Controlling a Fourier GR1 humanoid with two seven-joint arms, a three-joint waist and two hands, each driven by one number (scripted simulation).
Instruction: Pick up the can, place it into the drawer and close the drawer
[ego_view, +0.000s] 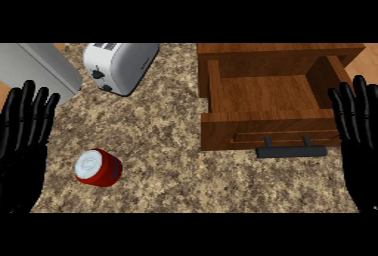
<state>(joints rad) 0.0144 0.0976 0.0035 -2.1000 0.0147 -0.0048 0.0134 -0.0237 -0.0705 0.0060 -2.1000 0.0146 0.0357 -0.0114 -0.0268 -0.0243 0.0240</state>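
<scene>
Nearest me, my left hand (22, 145) and right hand (359, 135) rest at the view's edges, fingers straight and released, holding nothing. The red can (97, 167) stands on the speckled bench (170, 150) just beside the left hand (not touching it). Farther off, the wooden drawer (269, 105) stands pulled open with its dark handle (291, 151) toward me, and a toaster (118, 65) sits at far left.

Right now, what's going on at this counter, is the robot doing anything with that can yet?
Not yet. The red can stands untouched on the speckled counter, near the robot's left hand. That hand is open at the view's left edge, and the right hand is open at the right edge; neither touches anything. The wooden drawer is pulled open and looks empty, its dark handle facing the robot. A white toaster sits at the back of the counter.
</scene>
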